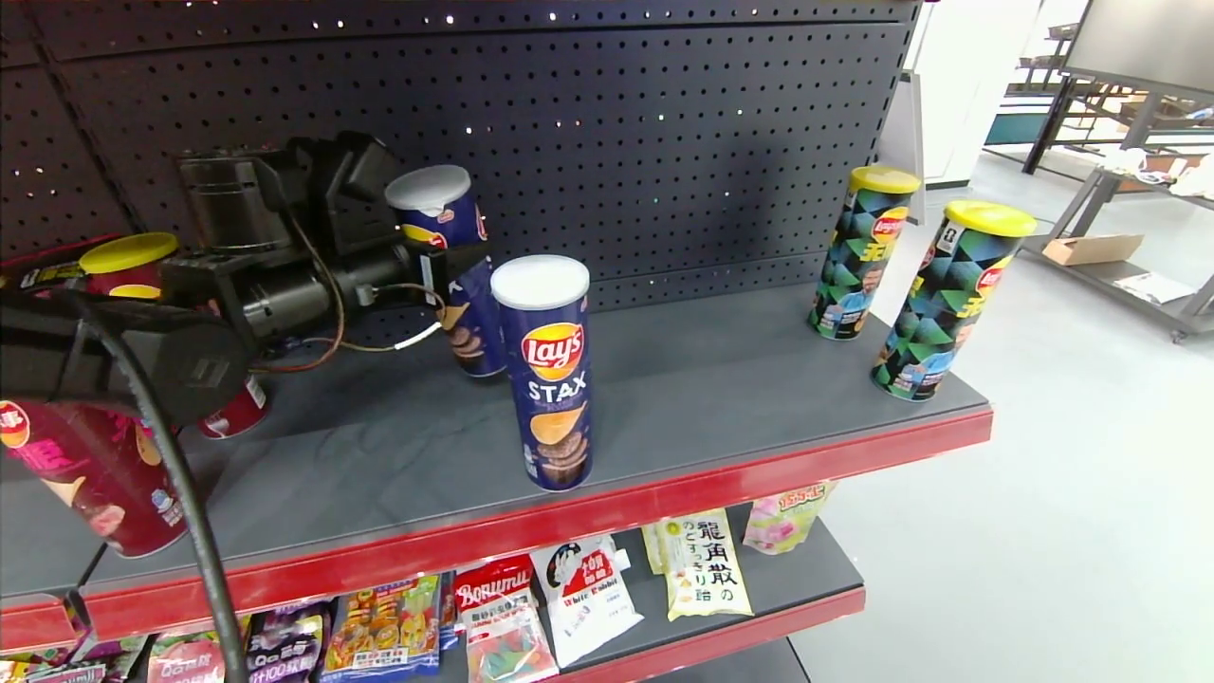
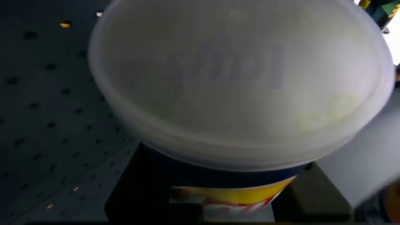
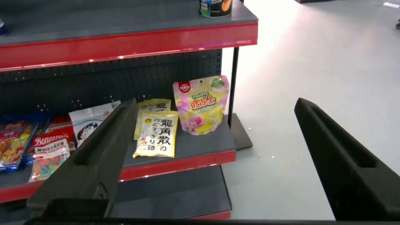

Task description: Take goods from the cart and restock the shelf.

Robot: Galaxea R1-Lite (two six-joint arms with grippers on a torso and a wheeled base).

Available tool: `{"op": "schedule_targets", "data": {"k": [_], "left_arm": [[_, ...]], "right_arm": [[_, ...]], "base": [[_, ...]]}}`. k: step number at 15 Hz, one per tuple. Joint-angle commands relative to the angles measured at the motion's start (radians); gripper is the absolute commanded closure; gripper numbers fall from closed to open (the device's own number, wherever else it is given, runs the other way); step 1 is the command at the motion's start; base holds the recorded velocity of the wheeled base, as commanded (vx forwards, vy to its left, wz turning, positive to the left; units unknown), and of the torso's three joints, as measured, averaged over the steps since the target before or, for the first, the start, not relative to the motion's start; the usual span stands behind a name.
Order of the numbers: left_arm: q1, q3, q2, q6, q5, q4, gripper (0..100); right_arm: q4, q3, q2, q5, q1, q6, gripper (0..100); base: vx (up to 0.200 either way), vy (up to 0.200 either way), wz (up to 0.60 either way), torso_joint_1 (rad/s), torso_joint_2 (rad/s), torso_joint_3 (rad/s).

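Observation:
A blue chips can (image 1: 471, 327) with a white lid stands at the back of the grey shelf (image 1: 721, 398), close to the pegboard and leaning slightly. My left gripper (image 1: 453, 264) reaches in from the left and is shut on its upper body. In the left wrist view the can's white lid (image 2: 240, 81) sits very close, with dark fingers (image 2: 134, 190) on either side of the blue body. A second blue can (image 1: 547, 370) stands upright near the shelf's red front edge. My right gripper (image 3: 225, 169) is open and holds nothing, low down in front of the lower shelf.
Two green-and-black cans with yellow lids (image 1: 861, 251) (image 1: 948, 299) stand at the shelf's right end. Red cans (image 1: 90, 474) crowd the left end under my arm. Snack bags (image 3: 201, 103) lie on the lower shelf. Bare shelf lies between the blue and green cans.

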Motion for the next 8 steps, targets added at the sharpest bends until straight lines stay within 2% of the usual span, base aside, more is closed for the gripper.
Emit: {"op": "schedule_targets", "data": {"k": [1, 8], "left_arm": [[-0.024, -0.074, 0.070, -0.004, 0.000, 0.029, 100], [-0.040, -0.201, 0.202, -0.004, 0.003, 0.029, 100]], "right_arm": [[0.000, 0.000, 0.001, 0.001, 0.000, 0.000, 0], [0.000, 0.000, 0.001, 0.001, 0.000, 0.000, 0]], "base": [[0.000, 0.000, 0.00, 0.000, 0.00, 0.000], [0.000, 0.000, 0.00, 0.000, 0.00, 0.000]]}}
